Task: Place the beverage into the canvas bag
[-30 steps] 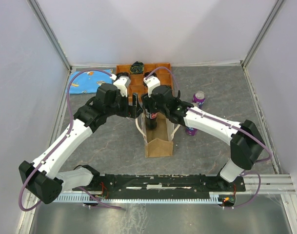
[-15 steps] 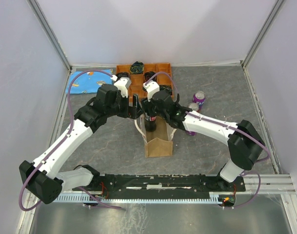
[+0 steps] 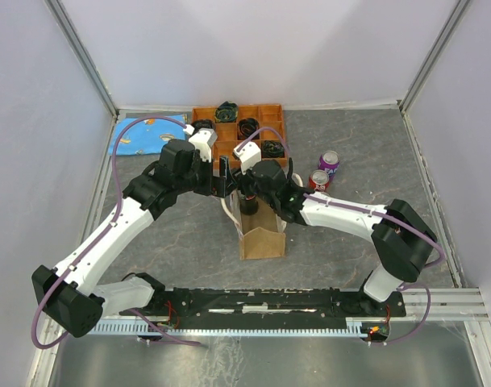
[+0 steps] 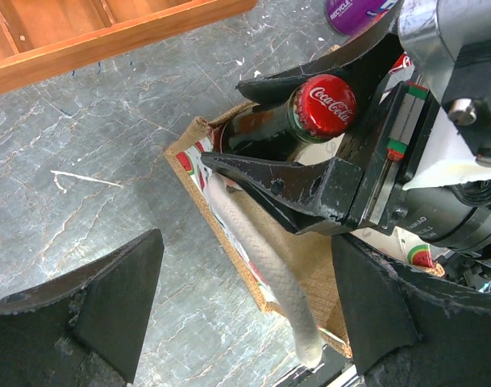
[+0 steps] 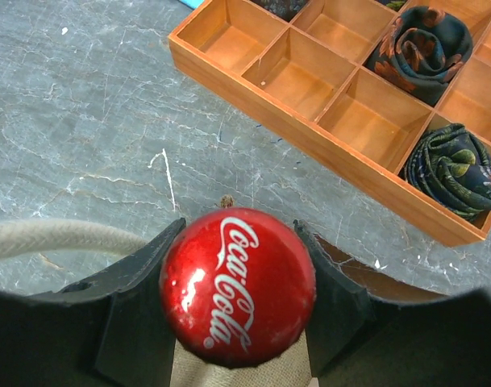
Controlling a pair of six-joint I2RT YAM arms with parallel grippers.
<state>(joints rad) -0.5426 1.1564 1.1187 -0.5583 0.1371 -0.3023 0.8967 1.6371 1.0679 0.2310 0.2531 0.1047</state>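
Observation:
The beverage is a dark glass Coca-Cola bottle with a red cap (image 5: 239, 286). My right gripper (image 5: 239, 310) is shut on its neck and holds it upright in the mouth of the canvas bag (image 3: 262, 239). The bag is tan with white loop handles (image 4: 257, 262) and stands at the table's middle. In the left wrist view the bottle (image 4: 326, 105) stands inside the bag's far corner (image 4: 190, 149). My left gripper (image 4: 245, 322) is open, its fingers straddling the bag's near edge and one handle without touching them. In the top view the two grippers, left (image 3: 223, 179) and right (image 3: 247, 187), meet over the bag.
A wooden compartment tray (image 3: 229, 141) holding rolled dark cloths (image 5: 455, 173) stands behind the bag. A blue patterned cloth (image 3: 136, 137) lies at the back left. A purple can (image 3: 329, 163) and a red can (image 3: 318, 180) stand right of the bag.
My right gripper has turned a little in place with the bottle, which still sits in the bag's mouth. The two cans have come into full view. The left arm has barely moved.

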